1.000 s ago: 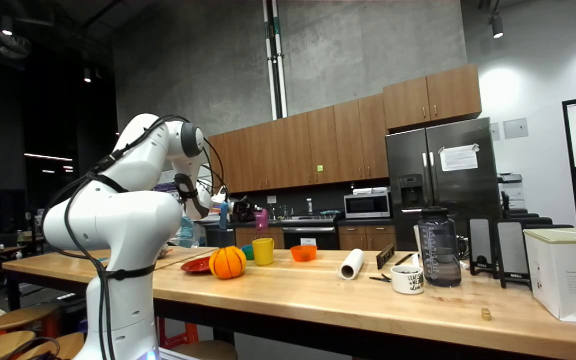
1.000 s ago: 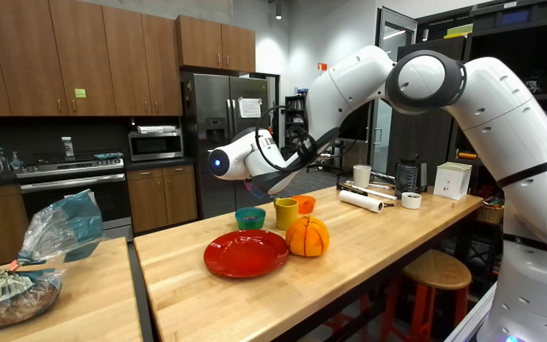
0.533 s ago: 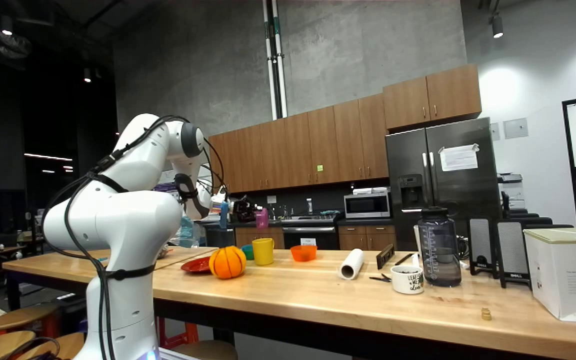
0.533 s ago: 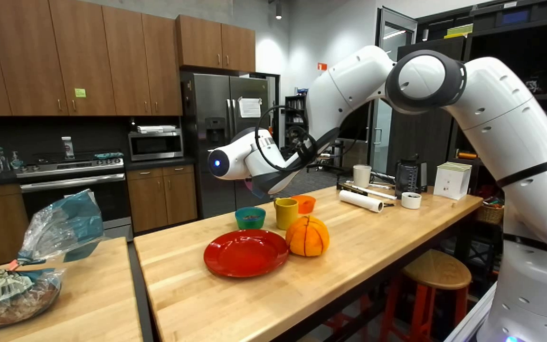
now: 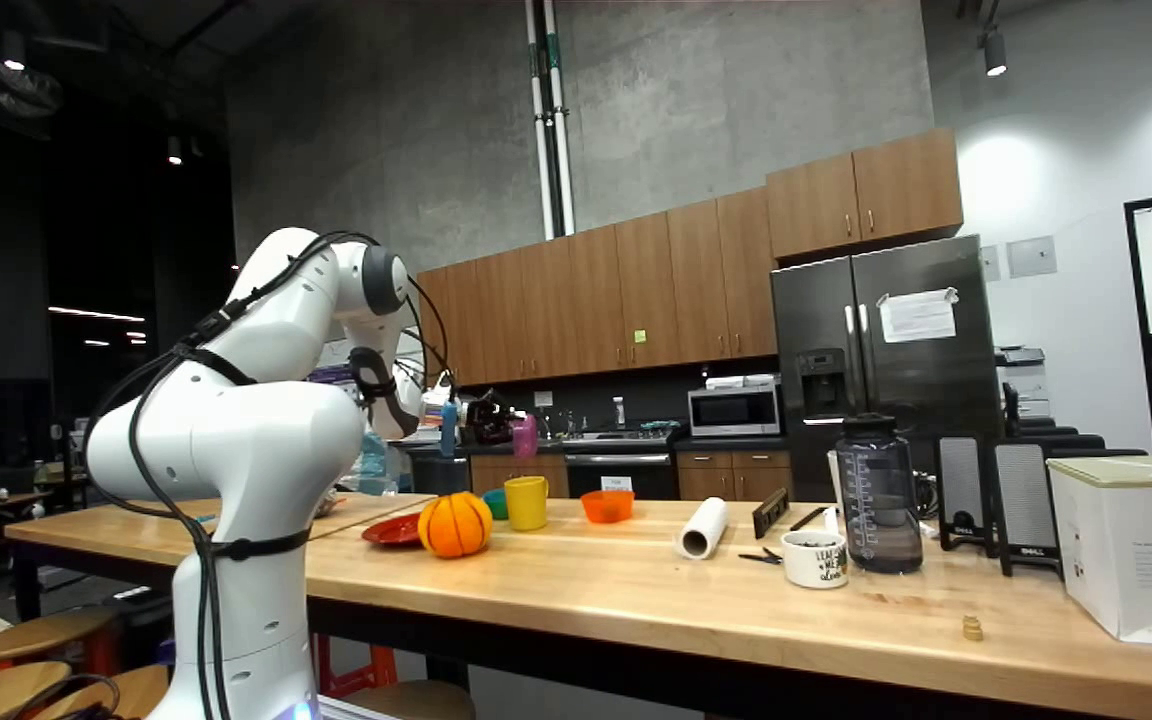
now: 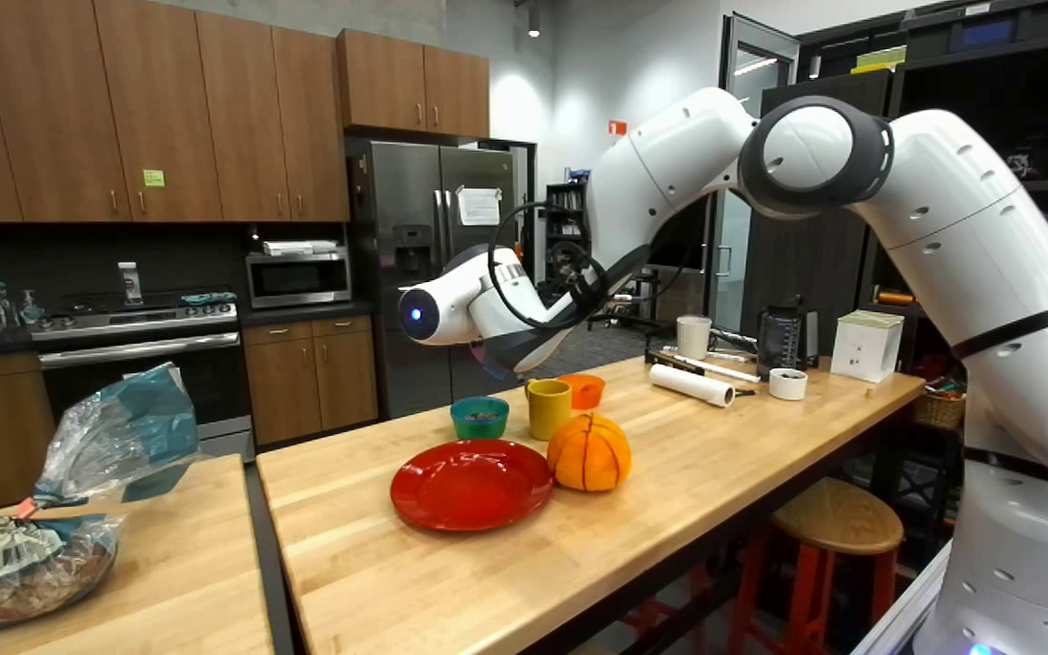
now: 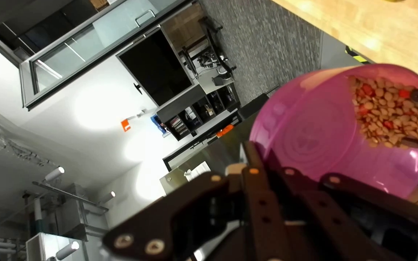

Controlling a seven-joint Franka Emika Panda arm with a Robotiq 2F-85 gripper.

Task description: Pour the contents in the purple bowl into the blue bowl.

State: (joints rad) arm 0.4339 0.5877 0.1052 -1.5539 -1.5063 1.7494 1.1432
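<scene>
My gripper [image 7: 261, 156] is shut on the rim of the purple bowl [image 7: 314, 119], one finger on each side of its wall. Brown pellets [image 7: 394, 112] with red and dark pieces lie gathered against one side of the bowl. In an exterior view the purple bowl [image 5: 524, 437] hangs tilted well above the table, at the gripper [image 5: 513, 415]. In an exterior view the wrist hides the gripper and most of the bowl. The blue bowl, teal in colour [image 6: 479, 418], stands upright on the table with small brownish bits inside; it is partly hidden in an exterior view [image 5: 496, 503].
A yellow mug [image 6: 549, 409] stands beside the blue bowl, with an orange bowl [image 6: 584, 391] behind it. A red plate [image 6: 472, 485] and a plush pumpkin [image 6: 589, 453] lie in front. A paper roll [image 5: 704, 527], white cup [image 5: 815, 558] and dark bottle [image 5: 879, 495] stand further along the table.
The purple bowl has turned very slightly with the gripper. The arm and the things on the table look otherwise the same.
</scene>
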